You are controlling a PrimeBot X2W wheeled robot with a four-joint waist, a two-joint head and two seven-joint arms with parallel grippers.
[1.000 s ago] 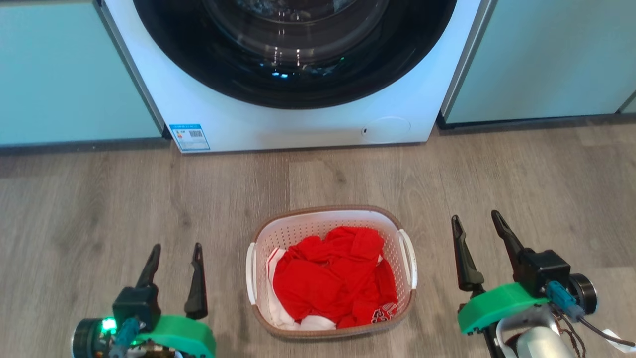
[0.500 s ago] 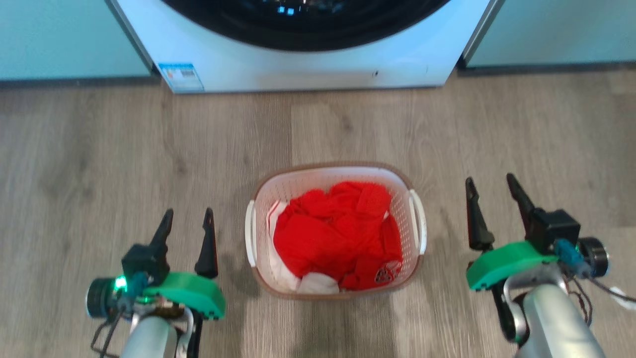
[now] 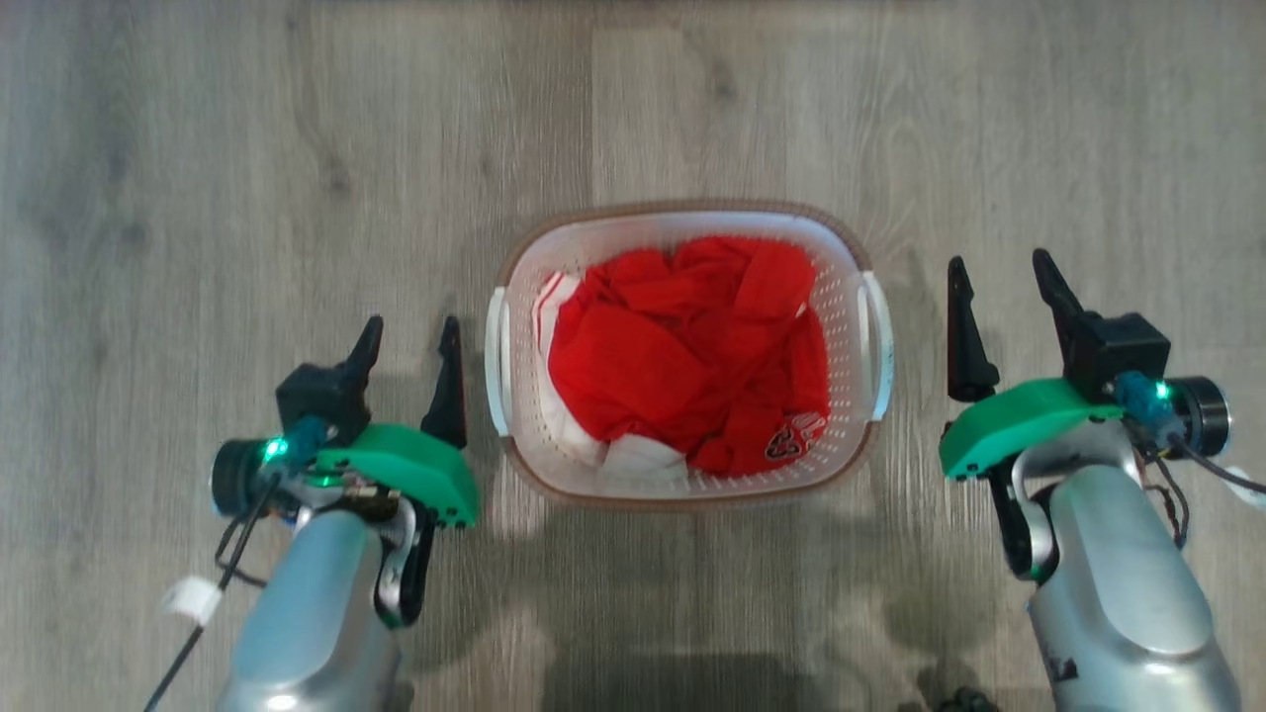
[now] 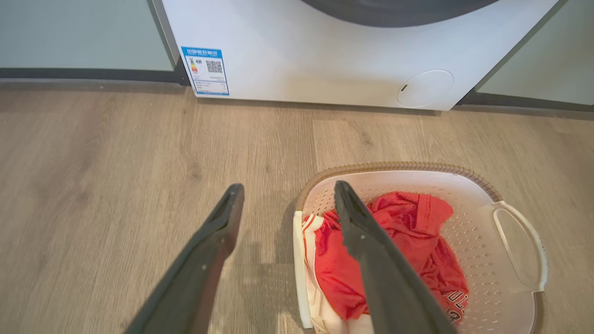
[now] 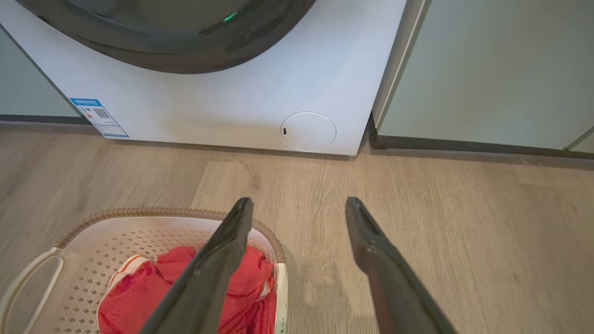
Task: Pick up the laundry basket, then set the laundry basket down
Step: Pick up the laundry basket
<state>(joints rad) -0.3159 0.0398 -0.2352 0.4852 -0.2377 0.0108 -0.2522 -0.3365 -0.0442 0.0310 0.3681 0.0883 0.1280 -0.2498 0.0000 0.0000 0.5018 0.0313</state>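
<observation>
The laundry basket (image 3: 684, 210) stands on the wooden floor, white and perforated with a brown rim, holding red and white clothes (image 3: 682, 356). My left gripper (image 3: 412, 326) is open just left of the basket's left handle (image 3: 495, 361), not touching it. My right gripper (image 3: 999, 262) is open to the right of the right handle (image 3: 875, 336), a small gap away. In the left wrist view the left gripper (image 4: 287, 185) has its right finger over the basket (image 4: 399, 165). In the right wrist view the right gripper (image 5: 299, 200) straddles the basket's (image 5: 153, 212) corner.
A white washing machine (image 4: 325, 60) with a dark round door stands beyond the basket, flanked by pale green cabinets (image 5: 487, 69). Wooden floor (image 3: 198, 198) spreads around the basket on all sides.
The head camera has tilted down, so the washing machine has left that view. My left gripper has come closer to the basket's left handle. Both grippers stay open.
</observation>
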